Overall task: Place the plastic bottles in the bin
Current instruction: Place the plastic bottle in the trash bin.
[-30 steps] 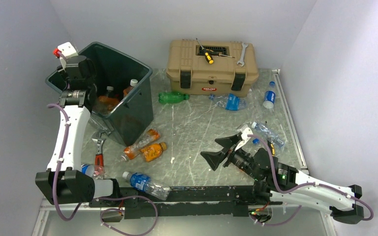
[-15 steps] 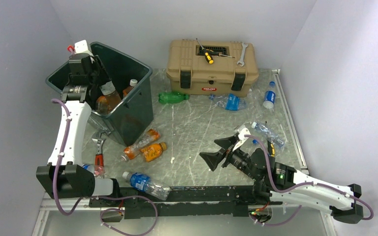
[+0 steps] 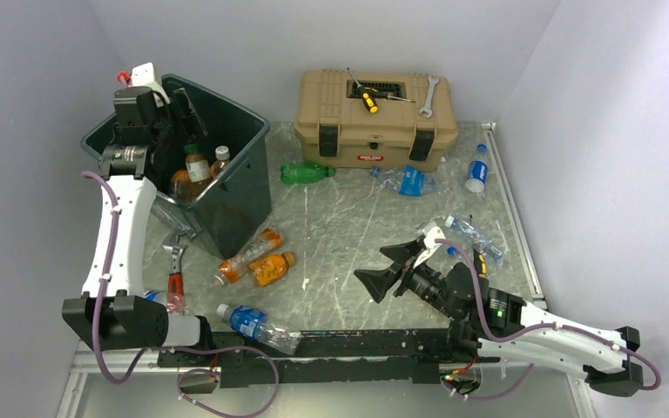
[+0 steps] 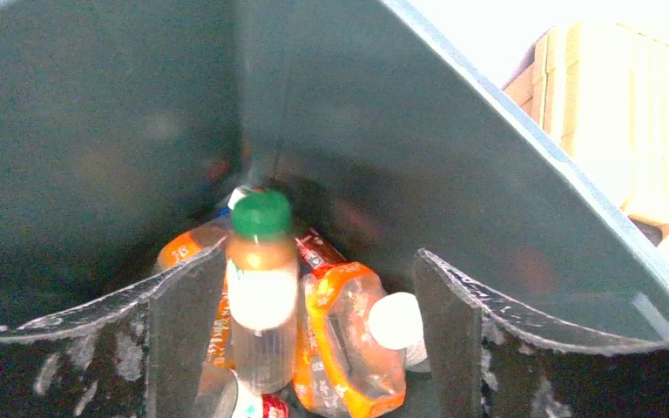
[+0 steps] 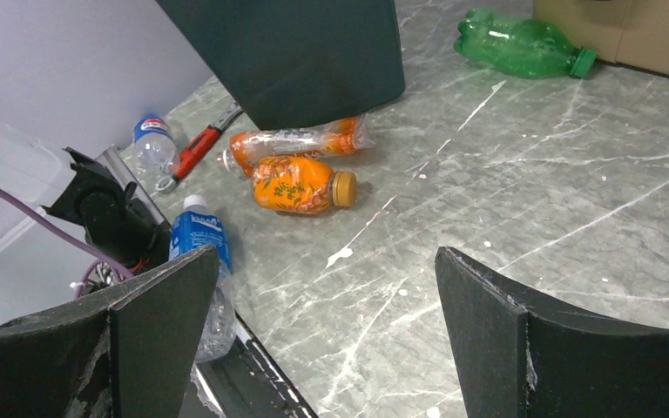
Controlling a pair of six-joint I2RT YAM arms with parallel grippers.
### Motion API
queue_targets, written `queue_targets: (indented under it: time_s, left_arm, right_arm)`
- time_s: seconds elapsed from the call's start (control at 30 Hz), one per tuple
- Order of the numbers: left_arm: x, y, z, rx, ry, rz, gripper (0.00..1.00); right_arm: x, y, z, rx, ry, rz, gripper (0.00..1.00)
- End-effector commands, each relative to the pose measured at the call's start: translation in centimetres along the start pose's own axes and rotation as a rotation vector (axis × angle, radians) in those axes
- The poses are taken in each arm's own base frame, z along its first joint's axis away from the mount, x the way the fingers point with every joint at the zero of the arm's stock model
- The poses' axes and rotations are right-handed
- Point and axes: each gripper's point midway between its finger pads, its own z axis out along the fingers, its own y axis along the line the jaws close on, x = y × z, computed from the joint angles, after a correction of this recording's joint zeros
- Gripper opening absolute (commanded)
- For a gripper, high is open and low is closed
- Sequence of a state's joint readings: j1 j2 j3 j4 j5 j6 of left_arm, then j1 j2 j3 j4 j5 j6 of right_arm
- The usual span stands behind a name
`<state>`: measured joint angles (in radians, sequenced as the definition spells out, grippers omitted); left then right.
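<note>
My left gripper (image 3: 177,117) hangs over the dark green bin (image 3: 226,187), jaws wide apart. In the left wrist view a green-capped bottle (image 4: 261,287) stands loose between the fingers of the left gripper (image 4: 314,261), blurred, inside the bin (image 4: 96,131) on other orange bottles (image 4: 348,340). On the table lie a green bottle (image 3: 307,172), two orange ones (image 3: 261,263) and several blue-labelled ones (image 3: 408,181). My right gripper (image 3: 373,264) is open and empty, high over bare table. The right wrist view has the right gripper (image 5: 327,257) short of an orange bottle (image 5: 300,185).
A tan toolbox (image 3: 375,122) stands at the back with a yellow-handled screwdriver (image 3: 368,98) and a silver wrench (image 3: 428,96) on its lid. An orange-handled wrench (image 3: 175,279) lies left of the bin's foot. Grey walls close in both sides.
My left gripper swung from the bin's left rim to over its mouth and opened. The bottle it carried now sits inside the bin. The right arm barely moved.
</note>
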<state>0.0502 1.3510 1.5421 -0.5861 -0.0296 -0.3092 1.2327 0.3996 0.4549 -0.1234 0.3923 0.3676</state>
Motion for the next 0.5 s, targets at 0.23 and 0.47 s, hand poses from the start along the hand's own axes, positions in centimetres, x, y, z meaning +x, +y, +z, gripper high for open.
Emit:
queue_targets:
  time_s: [0.23, 0.47]
  left_arm:
    - [-8.9, -6.0, -11.8, 0.26, -0.355, 0.009, 0.99]
    - [-6.4, -16.6, -18.5, 0.754, -0.319, 0.195, 1.0]
  right_arm:
    - [-0.7, 0.0, 0.5, 0.027, -0.01, 0.005, 1.0]
    - [0.1, -2.5, 1.0, 0.181, -0.005, 0.017, 1.0]
